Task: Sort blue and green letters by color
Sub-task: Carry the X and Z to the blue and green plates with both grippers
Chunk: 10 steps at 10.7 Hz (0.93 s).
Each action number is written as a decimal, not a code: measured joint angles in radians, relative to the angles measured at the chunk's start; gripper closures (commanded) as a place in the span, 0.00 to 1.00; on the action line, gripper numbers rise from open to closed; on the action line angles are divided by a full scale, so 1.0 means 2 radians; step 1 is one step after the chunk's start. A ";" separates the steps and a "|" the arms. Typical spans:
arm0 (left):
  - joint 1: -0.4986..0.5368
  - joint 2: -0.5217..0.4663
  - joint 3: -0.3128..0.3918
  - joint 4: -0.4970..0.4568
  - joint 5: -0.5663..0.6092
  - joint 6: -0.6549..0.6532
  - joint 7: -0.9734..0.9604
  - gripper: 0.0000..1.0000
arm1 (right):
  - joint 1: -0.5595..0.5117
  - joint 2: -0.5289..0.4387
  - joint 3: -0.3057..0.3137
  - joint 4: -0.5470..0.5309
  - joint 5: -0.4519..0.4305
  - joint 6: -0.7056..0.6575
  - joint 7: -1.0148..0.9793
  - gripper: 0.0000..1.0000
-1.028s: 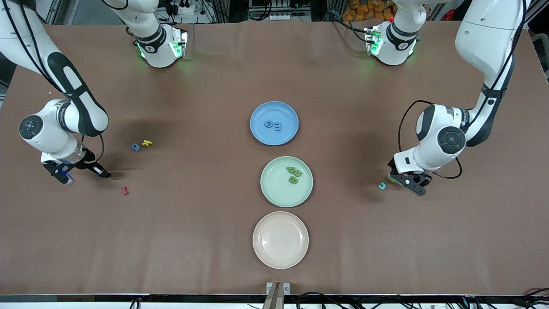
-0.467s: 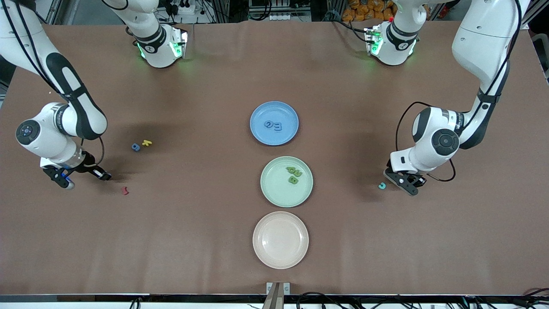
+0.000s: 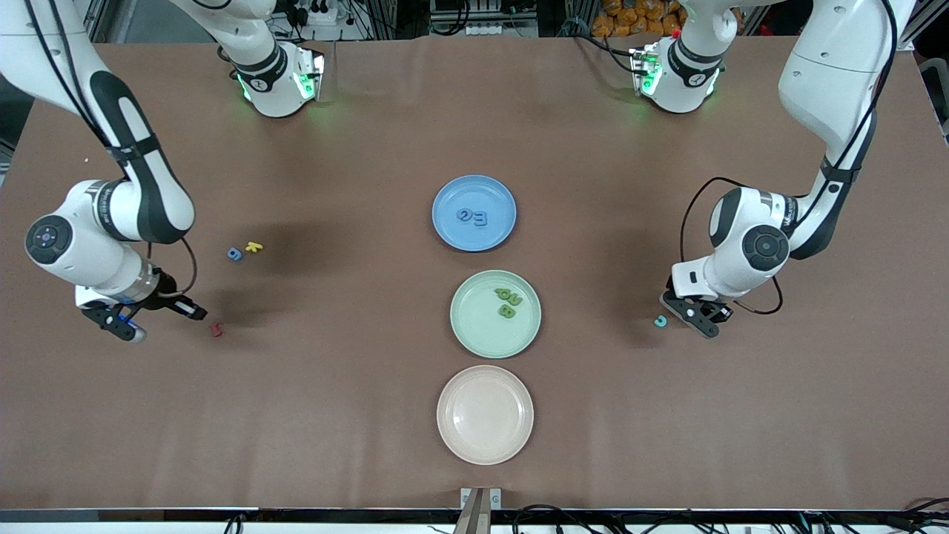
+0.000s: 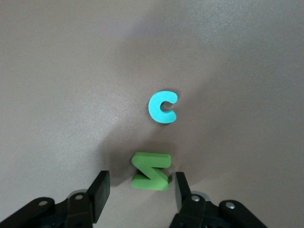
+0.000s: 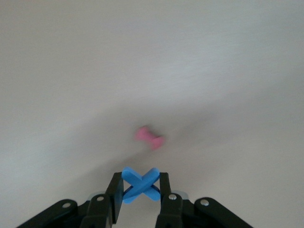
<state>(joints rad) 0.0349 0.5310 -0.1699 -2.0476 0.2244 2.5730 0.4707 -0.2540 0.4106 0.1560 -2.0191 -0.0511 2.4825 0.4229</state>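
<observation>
Green Z letter (image 4: 151, 171), beside the cyan C (image 4: 162, 107), is being bracketed by the narrowing, not-yet-gripping left gripper (image 4: 138, 190), while the right gripper (image 5: 137, 190) is carrying its clamped blue X (image 5: 140, 184) plateward.

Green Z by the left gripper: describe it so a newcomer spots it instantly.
At the left arm's end of the table, find the left gripper. The green Z lies between its open fingers. The letter beside it is a cyan C, curved, not angular.
</observation>
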 measured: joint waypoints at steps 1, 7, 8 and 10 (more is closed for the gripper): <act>0.000 0.001 0.000 0.000 0.000 0.001 0.000 0.72 | 0.026 -0.009 0.001 0.000 0.021 -0.004 0.005 0.97; -0.002 0.001 -0.003 0.001 0.000 0.004 -0.026 1.00 | 0.211 -0.022 0.003 0.001 0.036 -0.015 0.168 0.98; -0.001 -0.001 -0.003 0.003 0.000 0.006 -0.035 1.00 | 0.238 -0.022 0.003 0.001 0.036 -0.015 0.189 0.98; 0.000 -0.017 -0.008 0.012 0.000 -0.009 -0.059 1.00 | 0.290 -0.022 0.003 0.002 0.036 -0.016 0.219 0.98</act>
<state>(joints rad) 0.0346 0.4969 -0.1857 -2.0231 0.2239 2.5540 0.3536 0.3268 0.3661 0.1616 -2.0147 0.0206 2.4510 0.8603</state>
